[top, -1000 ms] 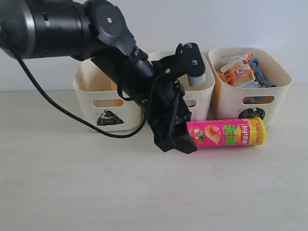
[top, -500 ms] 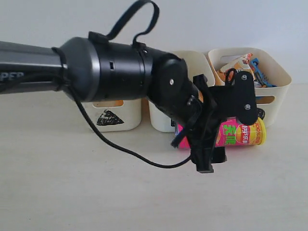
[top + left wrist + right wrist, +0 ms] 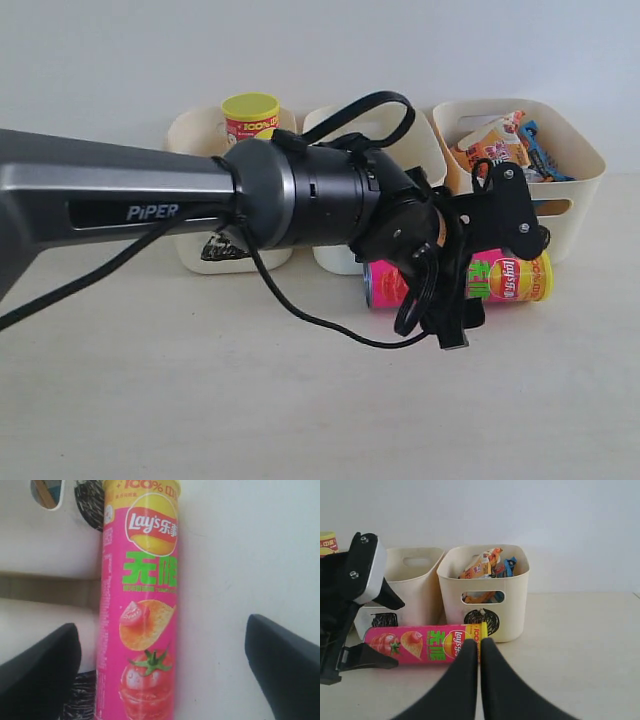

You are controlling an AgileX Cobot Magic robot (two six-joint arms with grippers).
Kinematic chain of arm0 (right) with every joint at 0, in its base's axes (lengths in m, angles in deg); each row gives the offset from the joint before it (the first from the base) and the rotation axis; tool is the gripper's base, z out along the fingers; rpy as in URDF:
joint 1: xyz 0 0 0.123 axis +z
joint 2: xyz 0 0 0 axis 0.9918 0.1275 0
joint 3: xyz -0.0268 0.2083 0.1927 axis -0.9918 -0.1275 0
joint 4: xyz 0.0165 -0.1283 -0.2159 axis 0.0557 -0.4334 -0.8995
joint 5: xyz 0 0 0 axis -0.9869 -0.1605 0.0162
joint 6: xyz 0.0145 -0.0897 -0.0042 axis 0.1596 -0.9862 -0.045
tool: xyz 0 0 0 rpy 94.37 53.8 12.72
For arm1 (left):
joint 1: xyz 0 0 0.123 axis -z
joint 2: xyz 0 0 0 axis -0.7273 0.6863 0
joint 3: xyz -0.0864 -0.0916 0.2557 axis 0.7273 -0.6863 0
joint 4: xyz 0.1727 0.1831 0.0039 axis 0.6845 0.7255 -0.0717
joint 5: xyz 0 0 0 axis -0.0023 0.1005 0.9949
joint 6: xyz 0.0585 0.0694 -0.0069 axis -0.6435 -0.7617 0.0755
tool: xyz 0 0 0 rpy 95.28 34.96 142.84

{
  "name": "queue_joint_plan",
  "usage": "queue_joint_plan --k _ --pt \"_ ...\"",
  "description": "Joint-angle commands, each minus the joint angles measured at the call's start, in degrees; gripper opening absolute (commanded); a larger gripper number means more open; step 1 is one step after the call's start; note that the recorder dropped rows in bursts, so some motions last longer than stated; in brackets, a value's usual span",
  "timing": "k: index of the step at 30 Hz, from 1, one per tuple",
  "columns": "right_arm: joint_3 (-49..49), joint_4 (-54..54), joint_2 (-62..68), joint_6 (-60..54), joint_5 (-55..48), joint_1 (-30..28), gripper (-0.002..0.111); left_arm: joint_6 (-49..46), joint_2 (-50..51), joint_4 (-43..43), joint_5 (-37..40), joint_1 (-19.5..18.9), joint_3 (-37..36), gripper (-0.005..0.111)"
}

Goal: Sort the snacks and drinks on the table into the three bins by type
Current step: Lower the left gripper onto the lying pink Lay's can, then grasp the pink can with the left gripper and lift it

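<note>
The pink chip can (image 3: 505,278) lies on its side on the table in front of the middle and right bins. My left gripper (image 3: 455,305) reaches across to it and stands open, one finger (image 3: 42,672) on each side of the pink chip can (image 3: 142,610), not touching it. The yellow can (image 3: 250,115) stands upright in the left bin (image 3: 190,135), marked with a triangle. The orange bag (image 3: 490,150) and blue bag (image 3: 540,150) sit in the right bin (image 3: 575,185), marked with a circle. My right gripper (image 3: 480,643) is shut and empty, back from the can. No drink cartons show.
The middle bin (image 3: 425,150) is largely covered by my left arm (image 3: 150,200), which crosses the scene from the left edge with a loose black cable (image 3: 300,315) hanging to the table. Bare tabletop (image 3: 300,410) lies in front of the bins.
My left gripper has swung right, from in front of the middle bin to the pink can, and now straddles it. The arm has dropped lower, uncovering the yellow can in the left bin.
</note>
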Motion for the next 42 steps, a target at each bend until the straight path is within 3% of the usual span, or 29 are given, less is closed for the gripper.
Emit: queue_joint_plan --k 1,25,31,36,42 --pt "-0.27 -0.13 -0.38 0.10 0.17 0.15 0.000 1.26 2.20 0.32 -0.55 0.31 2.55 0.082" --pt "-0.27 -0.13 -0.38 0.34 0.22 0.15 0.000 1.26 14.63 6.12 -0.56 0.31 14.77 0.081" --pt "-0.27 -0.13 -0.38 0.34 0.22 0.15 0.000 7.21 16.50 13.27 0.63 0.31 16.50 0.081" --pt "-0.27 -0.13 -0.38 0.34 0.22 0.15 0.000 9.75 16.76 16.81 3.26 0.31 17.05 0.066" --pt "-0.27 -0.13 -0.38 0.34 0.22 0.15 0.000 9.75 16.76 15.14 4.70 0.44 17.05 0.031"
